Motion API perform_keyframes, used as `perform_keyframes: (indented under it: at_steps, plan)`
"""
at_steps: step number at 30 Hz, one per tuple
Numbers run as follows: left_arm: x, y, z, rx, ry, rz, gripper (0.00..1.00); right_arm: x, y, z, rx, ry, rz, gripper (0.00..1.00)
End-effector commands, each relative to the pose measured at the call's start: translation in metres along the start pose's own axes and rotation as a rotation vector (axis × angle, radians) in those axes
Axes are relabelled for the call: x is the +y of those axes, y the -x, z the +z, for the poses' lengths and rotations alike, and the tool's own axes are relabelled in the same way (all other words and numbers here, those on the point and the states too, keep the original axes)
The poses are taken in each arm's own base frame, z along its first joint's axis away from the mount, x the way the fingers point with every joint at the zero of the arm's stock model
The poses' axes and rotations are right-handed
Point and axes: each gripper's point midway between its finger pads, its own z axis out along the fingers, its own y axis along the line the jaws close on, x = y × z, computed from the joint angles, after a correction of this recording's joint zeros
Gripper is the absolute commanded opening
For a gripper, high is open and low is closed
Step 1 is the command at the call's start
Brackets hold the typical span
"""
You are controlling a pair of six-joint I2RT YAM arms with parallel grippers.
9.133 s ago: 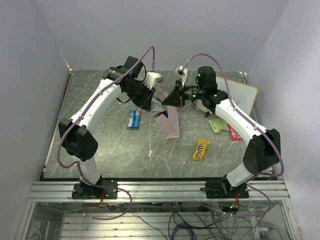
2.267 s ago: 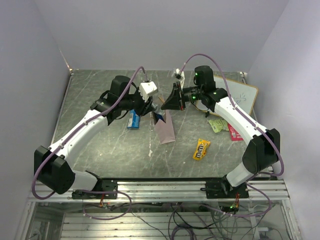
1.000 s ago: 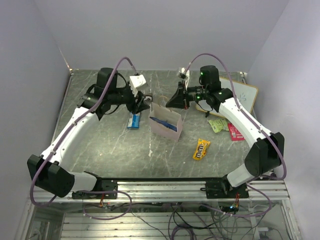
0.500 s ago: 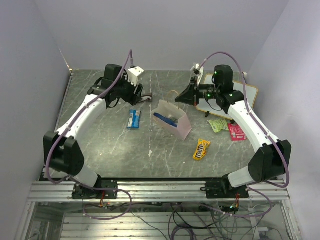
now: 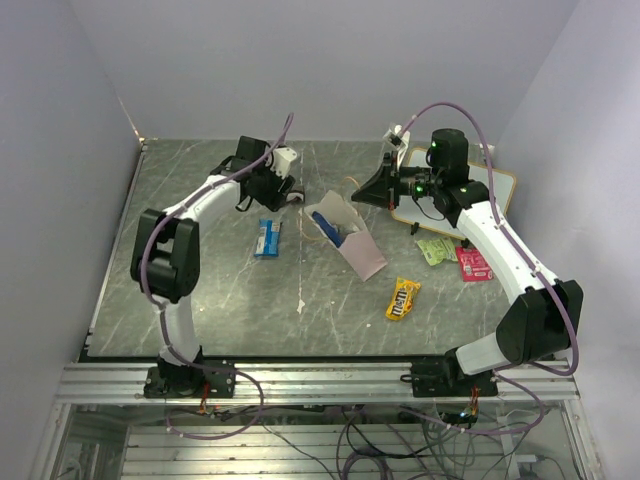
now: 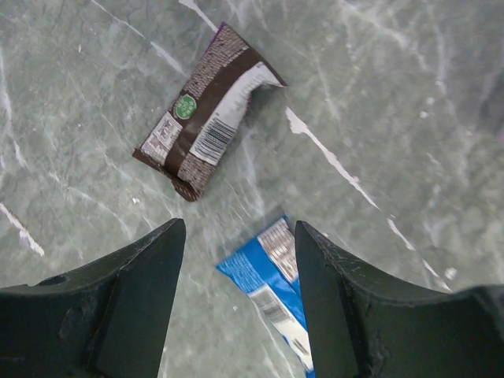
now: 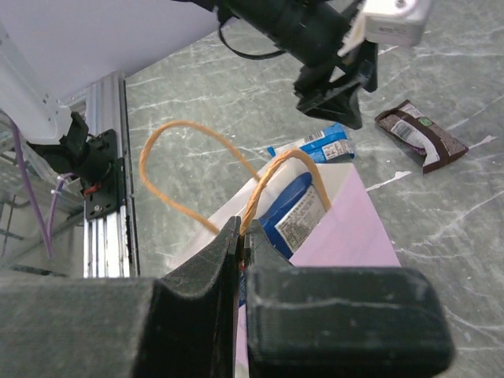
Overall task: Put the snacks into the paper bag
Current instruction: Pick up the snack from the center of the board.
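The pale paper bag (image 5: 352,238) stands tilted at the table's middle, and a dark blue chip bag (image 7: 291,206) shows inside it. My right gripper (image 7: 246,236) is shut on one of the bag's orange handles (image 7: 272,185). My left gripper (image 6: 239,235) hangs open above the table at the back. A brown bar (image 6: 206,110) lies just beyond its fingers, and a blue-white packet (image 6: 277,287) lies below and between them. Neither packet is touched. The yellow M&M's (image 5: 403,298), a light green packet (image 5: 436,250) and a pink-red packet (image 5: 470,264) lie at the right.
A white scribbled board (image 5: 478,192) leans at the back right, behind my right arm. The folded left arm (image 5: 165,255) stands over the table's left side. Walls close in the left, back and right.
The right gripper has pulled the handle up and to the right, and the bag has shifted right and tilted. The left arm has folded in, its gripper now over the brown bar.
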Motion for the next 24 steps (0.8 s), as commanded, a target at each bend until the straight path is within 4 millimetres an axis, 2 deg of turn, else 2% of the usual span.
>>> perform_keyframes:
  at_steps: [1,10,16,24]
  plan:
    - [0.031,0.011,0.025,-0.034,0.06,0.02,0.68,-0.001,0.007,0.0,-0.018,-0.001,-0.017,0.0]
    - [0.054,-0.018,0.066,0.048,0.07,-0.031,0.68,-0.002,0.005,0.003,-0.013,0.02,-0.008,0.0]
    - [0.05,-0.028,0.084,0.082,0.022,-0.061,0.66,-0.005,0.003,0.004,-0.007,0.015,-0.006,0.0]
    - [0.043,-0.04,0.091,0.103,-0.003,-0.087,0.58,-0.007,-0.002,0.005,0.0,0.013,-0.002,0.0]
